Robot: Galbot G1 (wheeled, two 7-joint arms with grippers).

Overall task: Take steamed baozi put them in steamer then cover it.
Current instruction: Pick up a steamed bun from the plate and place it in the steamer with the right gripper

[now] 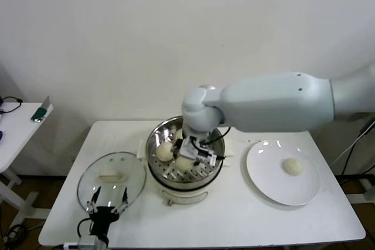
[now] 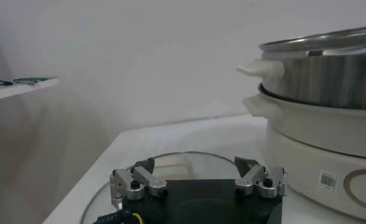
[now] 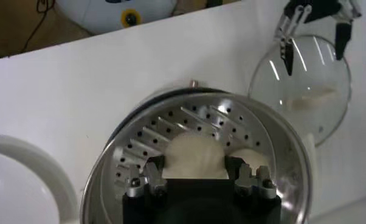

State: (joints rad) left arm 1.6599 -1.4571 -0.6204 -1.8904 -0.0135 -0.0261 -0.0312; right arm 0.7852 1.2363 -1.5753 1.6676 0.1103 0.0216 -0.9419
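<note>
right pincer (image 3: 195, 176): I pinch a baozi (image 3: 197, 155) inside the steamer (image 1: 157, 171).
left pincer (image 1: 107, 199): spread, over the cover (image 1: 132, 174).
risk: dough sticks to my pads on release (soft bun), lifting back out.

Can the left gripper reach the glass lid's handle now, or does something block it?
Probably yes. The left gripper hangs open at the near edge of the glass lid, and nothing lies between it and the white handle. The right gripper is over the steamer.

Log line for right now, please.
right gripper: jaws around bun in steamer | left gripper: open over lid | plate: one bun
</note>
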